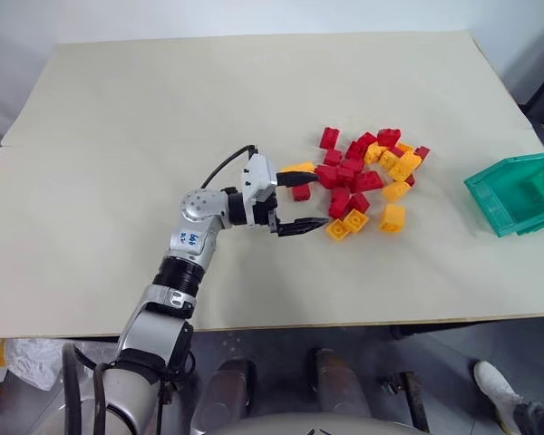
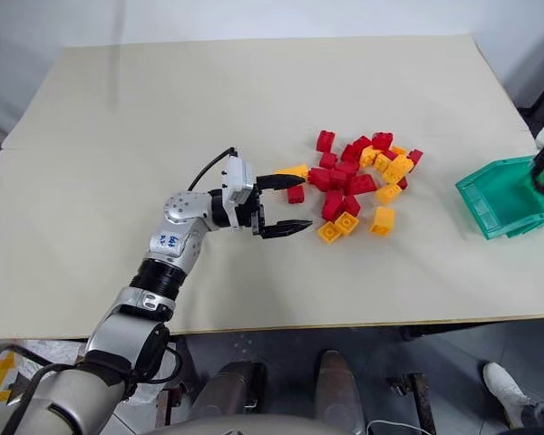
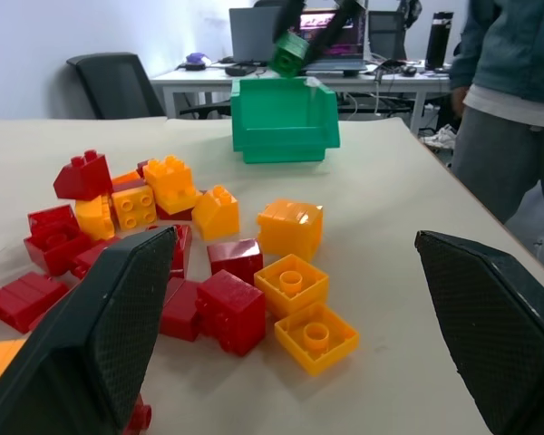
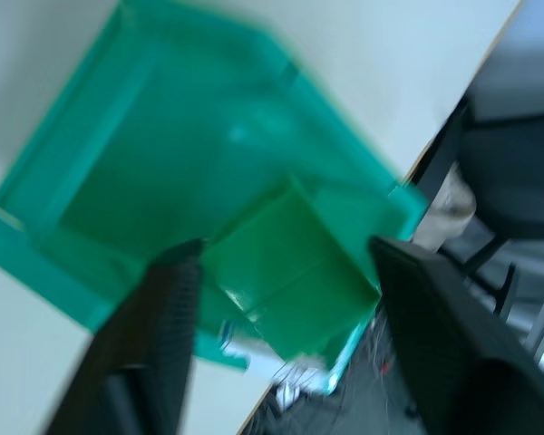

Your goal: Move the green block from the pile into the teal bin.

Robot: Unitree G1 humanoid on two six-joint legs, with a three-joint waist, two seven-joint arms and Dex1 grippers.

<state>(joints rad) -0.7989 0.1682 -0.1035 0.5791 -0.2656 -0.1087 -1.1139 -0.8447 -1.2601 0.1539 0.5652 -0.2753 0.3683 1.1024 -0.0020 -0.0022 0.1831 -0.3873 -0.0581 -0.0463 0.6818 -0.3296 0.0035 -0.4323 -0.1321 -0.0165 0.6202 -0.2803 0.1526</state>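
- One broad beige table point(image 1: 163, 118) spreads across the head view, matte and flat, with plenty of bare room over its upper left half; its near edge cuts straight along the lower part of the frame.
- Far right, the teal bin point(image 1: 517, 195) sits tight to the table's right edge, translucent plastic with sloping walls and a thick rim, well apart from the pile.
- Right of centre lies the pile point(image 1: 367, 177), glossy studded red and orange-yellow bricks, loosely heaped, a few strays nearer the bottom.
- Left gripper point(image 1: 299, 201) sits level just left of the pile, its black fingers spread wide with nothing between them, textured pads point(image 3: 118, 335) showing in the left wrist view.
- Right gripper point(image 4: 286, 281) hangs over the bin's hollow, fingers parted either side of the green block point(image 4: 290, 272); I can't tell whether they touch it.
- That block is small, boxy and smooth-faced, above the bin point(image 3: 286, 118) at the top of the left wrist view.
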